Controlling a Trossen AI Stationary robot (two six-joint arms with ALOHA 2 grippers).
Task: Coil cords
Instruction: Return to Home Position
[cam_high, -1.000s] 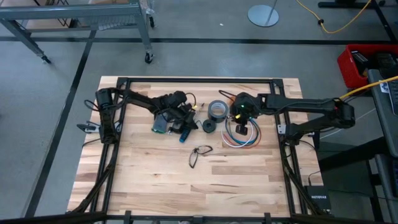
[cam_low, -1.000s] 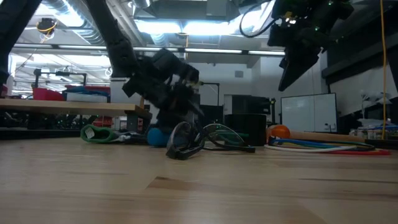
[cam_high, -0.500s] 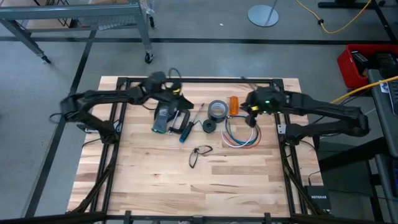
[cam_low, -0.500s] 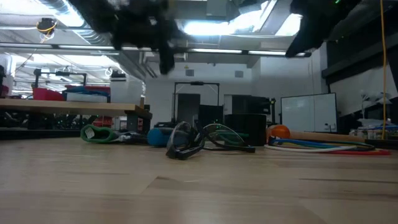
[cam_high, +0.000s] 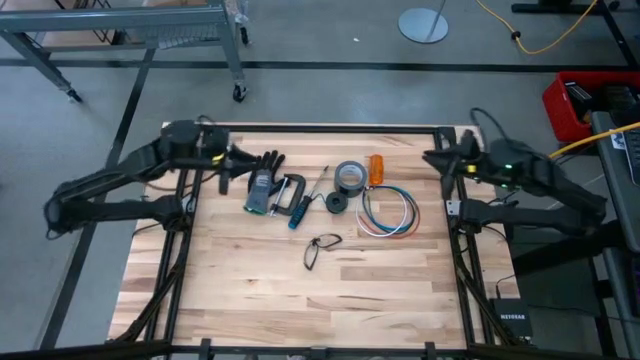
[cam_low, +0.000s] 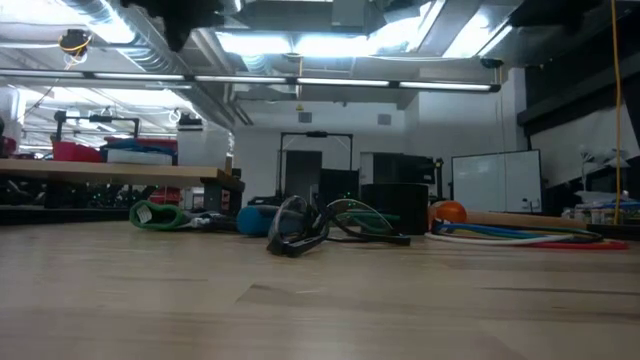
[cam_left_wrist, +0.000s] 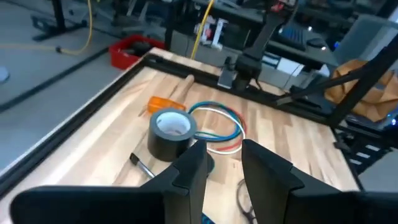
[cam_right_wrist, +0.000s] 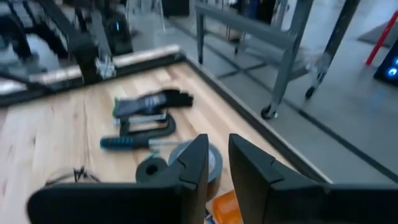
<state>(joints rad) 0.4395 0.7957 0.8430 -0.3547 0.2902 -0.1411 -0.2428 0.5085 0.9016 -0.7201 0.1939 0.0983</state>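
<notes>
Cords: loose white, blue, red ring on tabletop, right of centre, beside tape roll. Left gripper upper left, right gripper upper right: jaws slightly parted, empty. Black box, lower right: NETGEAR.

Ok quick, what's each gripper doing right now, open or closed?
Left gripper: open, empty, near the glove.
Right gripper: open, empty, by the table's right edge.
</notes>
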